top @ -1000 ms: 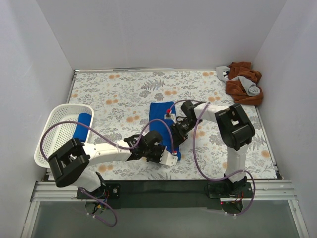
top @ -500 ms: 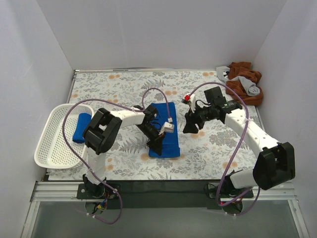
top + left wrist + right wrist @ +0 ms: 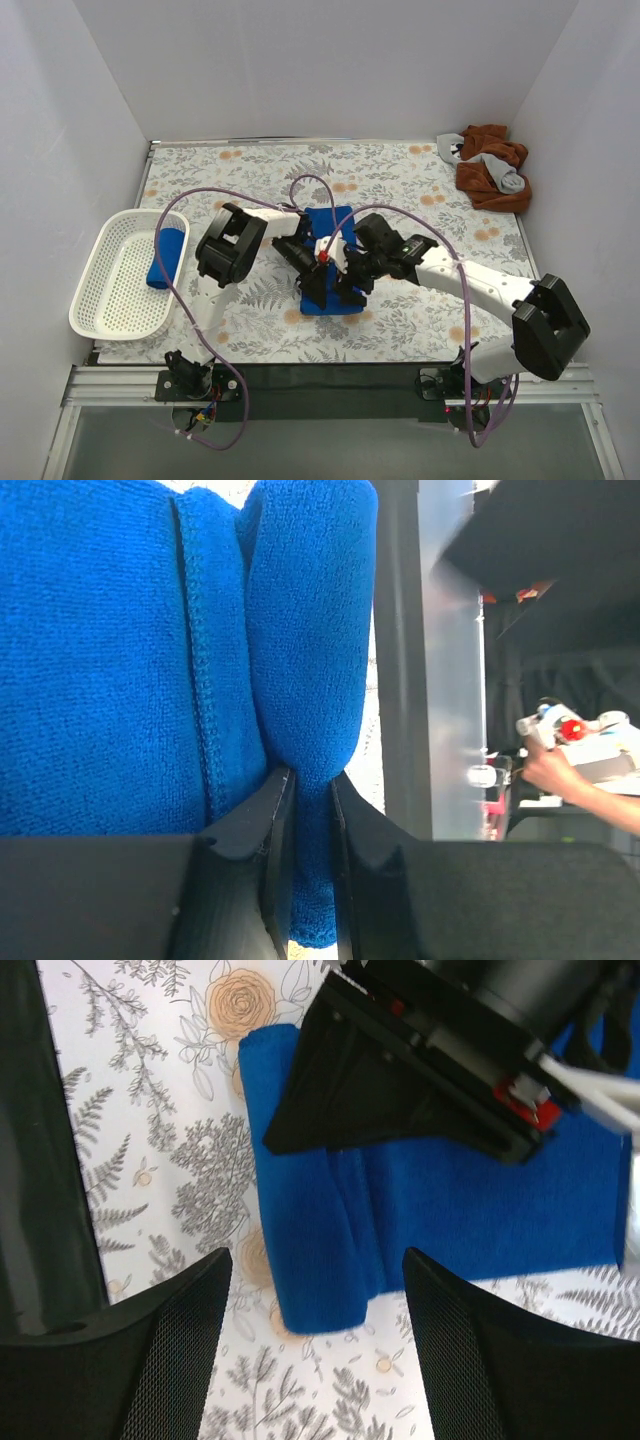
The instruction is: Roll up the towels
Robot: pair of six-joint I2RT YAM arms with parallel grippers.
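Towel (image 3: 450, 1210) lies flat on the tabletop (image 3: 150, 1160) directly beneath our right fingers (image 3: 170, 1360), which are spread wide and touch nothing. Our left fingers (image 3: 240, 870) pinch a thick fold at its rolled end (cloth fills the gap between them). We judge it soft, light and limp, likely to sag and unroll, so we would take hold at the rolled edge, close beside the left fingers, not mid-cloth.

two blue towels (image 3: 335, 305), one white basket (image 3: 100, 300), two arms (image 3: 470, 280)
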